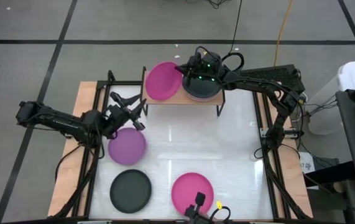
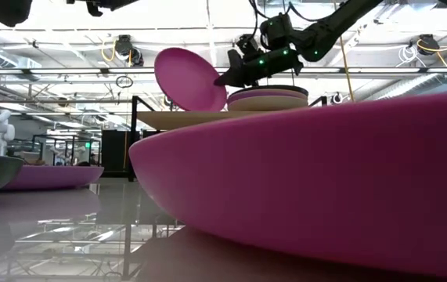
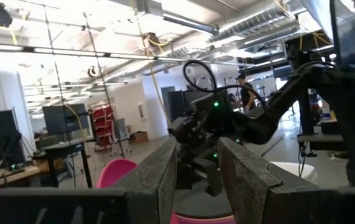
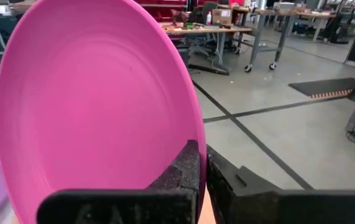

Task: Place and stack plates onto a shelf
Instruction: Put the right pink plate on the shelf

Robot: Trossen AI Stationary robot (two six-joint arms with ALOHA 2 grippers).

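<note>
nearest the low camera, a hot pink plate (image 2: pixel 317 188) lies on the table (image 1: pixel 239 149), not yet shelved. a black plate (image 1: pixel 130 190) and a purple plate (image 1: pixel 127 146) also remain on the table. on the shelf (image 1: pixel 165 101), a stack of plates (image 1: pixel 203 93) occupies the right half; its count cannot be determined. the right gripper (image 1: pixel 186 71) is clamped on the rim of a second hot pink plate (image 1: pixel 163 81), held tilted over the shelf's left half. the left gripper (image 1: pixel 127 106) hangs above the purple plate, jaws parted, holding nothing. judgement: roughly half complete.
</note>
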